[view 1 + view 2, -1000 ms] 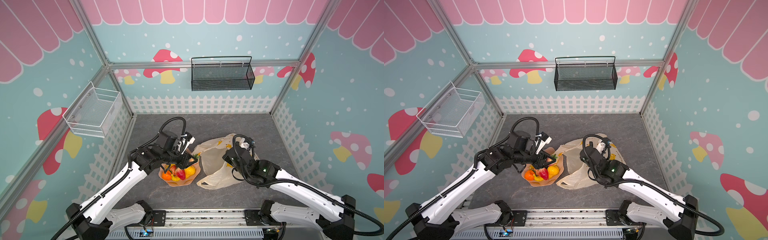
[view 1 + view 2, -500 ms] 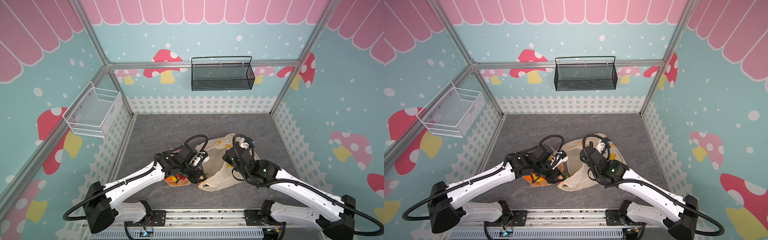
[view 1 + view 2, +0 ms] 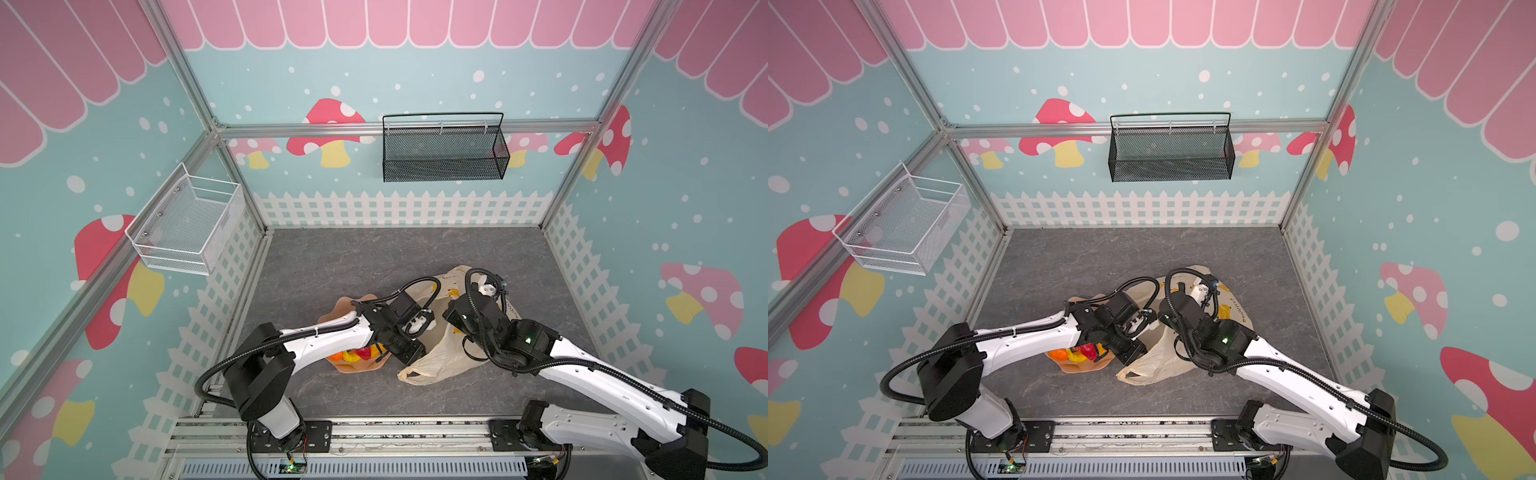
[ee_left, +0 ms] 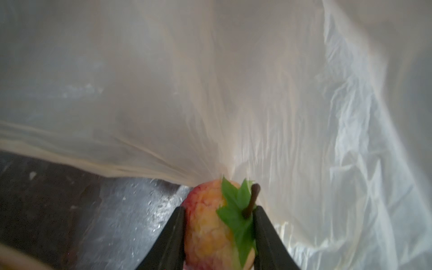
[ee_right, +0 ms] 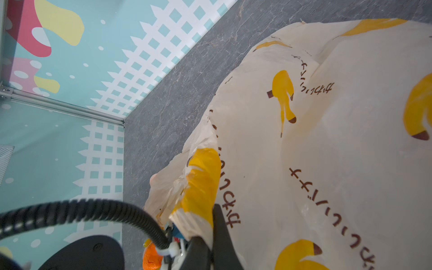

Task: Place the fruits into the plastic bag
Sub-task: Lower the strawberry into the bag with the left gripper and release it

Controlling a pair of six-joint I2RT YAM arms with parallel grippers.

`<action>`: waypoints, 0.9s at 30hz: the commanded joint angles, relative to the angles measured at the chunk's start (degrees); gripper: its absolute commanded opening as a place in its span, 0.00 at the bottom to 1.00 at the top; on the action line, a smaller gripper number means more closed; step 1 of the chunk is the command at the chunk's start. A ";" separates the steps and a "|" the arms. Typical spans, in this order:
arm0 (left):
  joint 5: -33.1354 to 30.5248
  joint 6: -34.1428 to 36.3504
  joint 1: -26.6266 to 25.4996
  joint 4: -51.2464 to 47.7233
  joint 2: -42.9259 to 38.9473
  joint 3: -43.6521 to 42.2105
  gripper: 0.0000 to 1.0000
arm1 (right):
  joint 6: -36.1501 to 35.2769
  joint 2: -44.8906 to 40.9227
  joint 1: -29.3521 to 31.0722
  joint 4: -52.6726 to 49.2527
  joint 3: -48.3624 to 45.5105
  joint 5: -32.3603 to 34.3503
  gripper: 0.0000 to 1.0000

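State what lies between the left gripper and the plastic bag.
The left wrist view shows a yellow-red fruit with a green leaf, clamped in the left gripper, its far end right at the plastic bag.

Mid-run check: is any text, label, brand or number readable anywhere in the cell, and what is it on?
plastic bag: dark brown lettering in repeated strings; Japanese-looking script, turned and creased, so not reliably readable.
Same lettering in a top view: too small to read.
Nothing else in view carries readable text.

The plate [image 3: 348, 301] holding fruits [image 3: 354, 355] lies just left of the plastic bag [image 3: 441, 360].
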 commanded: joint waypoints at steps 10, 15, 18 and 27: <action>7.72 -5.76 1.29 6.23 8.08 8.27 0.15 | 1.23 -0.07 0.02 3.22 -2.46 -2.00 0.00; 12.76 -10.33 2.35 11.78 9.75 9.55 0.15 | 1.30 0.14 0.02 4.63 -3.23 -2.39 0.00; 14.61 -12.92 2.36 15.32 10.83 9.26 0.15 | 1.41 -0.06 0.05 5.85 -3.90 -2.44 0.00; 19.08 -25.17 2.35 32.59 14.71 5.92 0.15 | 1.93 -1.53 0.05 11.11 -7.01 -1.56 0.00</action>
